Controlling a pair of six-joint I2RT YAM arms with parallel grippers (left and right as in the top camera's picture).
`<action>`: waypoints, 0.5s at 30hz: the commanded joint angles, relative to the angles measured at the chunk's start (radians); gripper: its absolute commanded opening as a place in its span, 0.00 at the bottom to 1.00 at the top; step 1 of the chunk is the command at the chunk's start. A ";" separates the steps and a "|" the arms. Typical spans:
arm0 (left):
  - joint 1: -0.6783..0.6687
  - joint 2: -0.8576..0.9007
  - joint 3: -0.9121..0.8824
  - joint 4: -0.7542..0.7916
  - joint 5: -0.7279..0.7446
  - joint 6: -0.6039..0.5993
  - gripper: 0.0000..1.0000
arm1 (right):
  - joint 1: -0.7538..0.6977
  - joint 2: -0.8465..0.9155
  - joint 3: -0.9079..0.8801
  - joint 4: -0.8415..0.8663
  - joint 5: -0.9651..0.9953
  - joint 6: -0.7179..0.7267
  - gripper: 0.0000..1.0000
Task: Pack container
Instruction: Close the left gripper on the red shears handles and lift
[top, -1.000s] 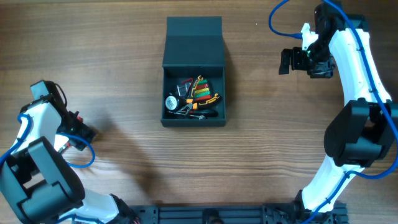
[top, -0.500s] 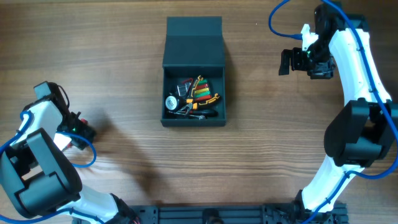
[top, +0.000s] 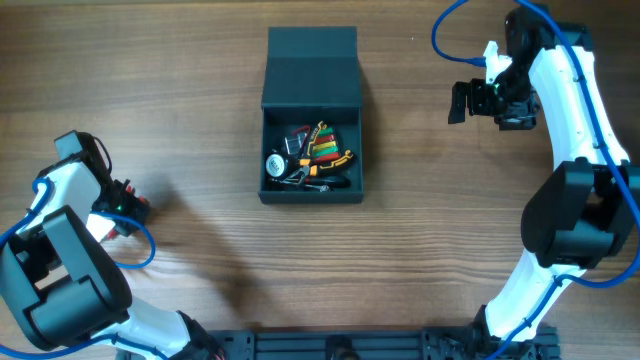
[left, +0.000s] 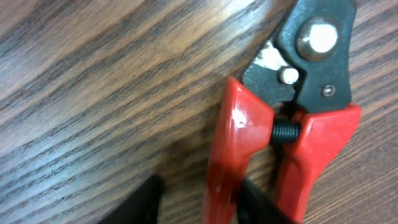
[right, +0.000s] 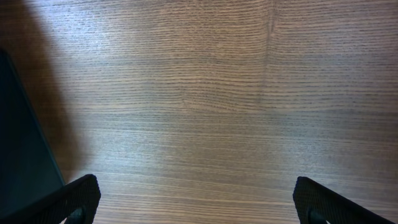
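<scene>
Your box sits mid-bench with its lid open, holding a tape measure and hand tools. Your left end effector stands narrow astride one handle of the red pliers. Your right end effector is spread wide above the bench.

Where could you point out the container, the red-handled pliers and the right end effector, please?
container (top: 312, 85): overhead view, on its open lid.
red-handled pliers (left: 239, 143): left wrist view, on the left red handle.
right end effector (top: 458, 100): overhead view, midway between its fingertips.
</scene>
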 joint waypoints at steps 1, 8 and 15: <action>0.008 0.026 -0.008 -0.005 -0.003 -0.005 0.31 | 0.000 0.010 -0.002 -0.002 -0.015 -0.011 1.00; 0.008 0.026 -0.008 -0.012 -0.004 -0.005 0.24 | 0.000 0.010 -0.002 -0.002 -0.015 -0.012 1.00; 0.008 0.026 -0.008 -0.012 -0.003 0.007 0.07 | 0.000 0.010 -0.002 -0.002 -0.015 -0.012 1.00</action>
